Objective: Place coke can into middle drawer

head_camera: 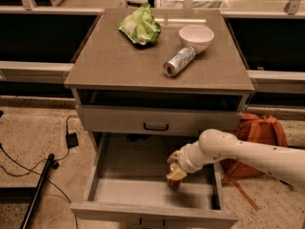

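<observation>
The middle drawer (125, 192) is pulled out wide, with its pale grey floor showing. My gripper (175, 172) reaches in from the right on a white arm and hangs low inside the drawer, right of centre. It is opening around the coke can (173, 182), of which only a small red-orange part shows below the fingers. The can is at or just above the drawer floor; I cannot tell whether it touches.
On the cabinet top (109, 61) lie a green crumpled bag (140, 26), a white bowl (196, 36) and a silver can on its side (178, 61). The upper drawer front (157, 121) is closed. An orange backpack (259, 130) sits right of the cabinet; cables and a black pole (39, 187) lie to the left.
</observation>
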